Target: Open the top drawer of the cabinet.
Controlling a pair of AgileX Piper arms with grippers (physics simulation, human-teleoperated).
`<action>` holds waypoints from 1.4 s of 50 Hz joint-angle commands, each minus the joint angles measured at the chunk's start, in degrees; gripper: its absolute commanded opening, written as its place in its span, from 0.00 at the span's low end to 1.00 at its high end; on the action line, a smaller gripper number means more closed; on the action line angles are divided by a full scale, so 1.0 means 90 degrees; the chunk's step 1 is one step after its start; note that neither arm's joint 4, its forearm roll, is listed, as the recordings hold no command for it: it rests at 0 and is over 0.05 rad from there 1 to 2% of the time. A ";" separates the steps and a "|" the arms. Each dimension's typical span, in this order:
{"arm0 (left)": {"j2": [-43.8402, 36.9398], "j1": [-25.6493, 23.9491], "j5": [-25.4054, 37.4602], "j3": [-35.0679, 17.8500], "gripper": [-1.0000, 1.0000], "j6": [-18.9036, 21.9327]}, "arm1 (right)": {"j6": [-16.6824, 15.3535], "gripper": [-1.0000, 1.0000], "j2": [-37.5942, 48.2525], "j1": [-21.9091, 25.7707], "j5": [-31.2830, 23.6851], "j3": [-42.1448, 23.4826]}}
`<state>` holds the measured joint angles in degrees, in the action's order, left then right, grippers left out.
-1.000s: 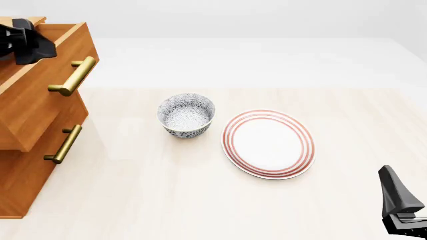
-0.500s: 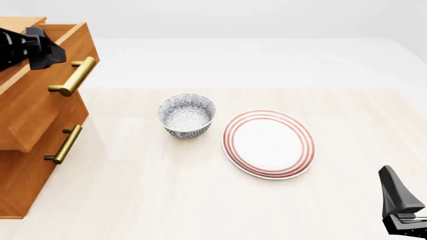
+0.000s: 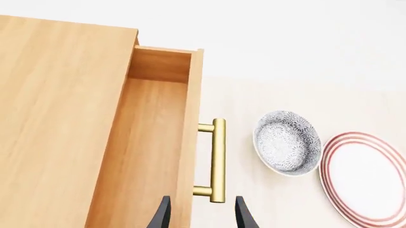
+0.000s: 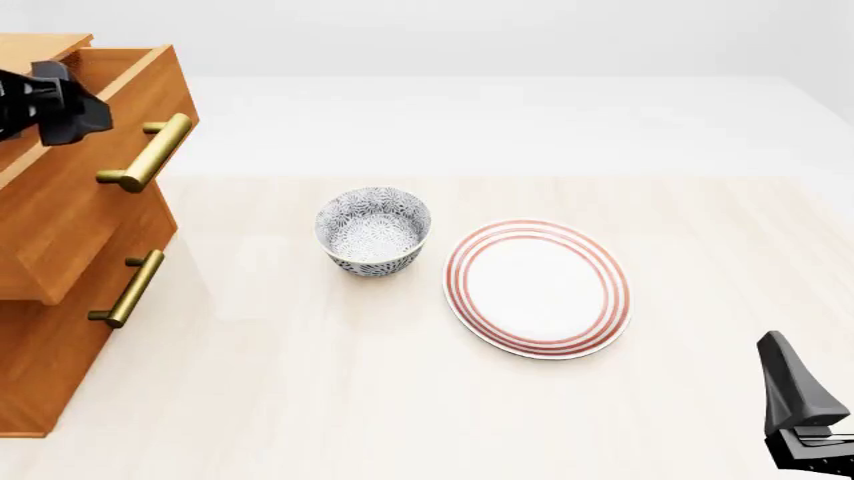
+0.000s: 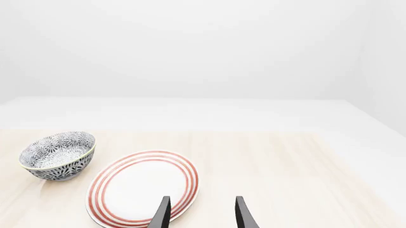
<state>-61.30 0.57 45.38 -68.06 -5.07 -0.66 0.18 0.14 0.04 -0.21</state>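
The cabinet [image 4: 38,372] stands at the table's left edge. Its top drawer [image 4: 83,195] is pulled out, and the plain wood inside [image 3: 149,152] shows from above. The drawer's brass bar handle [image 4: 147,152] [image 3: 217,159] is free. My left gripper [image 4: 60,105] [image 3: 201,214] hovers open above the drawer's front edge, close to the handle and touching nothing. At the near right corner, my right gripper [image 4: 801,410] [image 5: 201,214] is open and empty, far from the cabinet.
A patterned blue-and-white bowl [image 4: 374,230] and a white plate with red rings [image 4: 537,288] sit mid-table, to the right of the cabinet. A lower drawer's brass handle [image 4: 127,290] sticks out below the top one.
My left gripper drifted a little right, then back left, above the drawer. The drawer and the right arm have not moved.
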 commanded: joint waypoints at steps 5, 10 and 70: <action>0.0016 0.0214 -0.0067 0.0124 1.00 0.0042 | 0.0000 1.00 0.0000 -0.0001 0.0000 0.0000; -0.0030 0.0290 -0.0156 0.0238 1.00 0.0055 | 0.0001 1.00 0.0001 0.0000 -0.0001 0.0000; -0.0379 -0.0671 -0.0248 0.0510 1.00 -0.0078 | 0.0001 1.00 0.0000 0.0000 0.0000 0.0000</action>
<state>-64.43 -3.04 42.50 -63.13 -5.80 -0.66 0.18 0.14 0.04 -0.21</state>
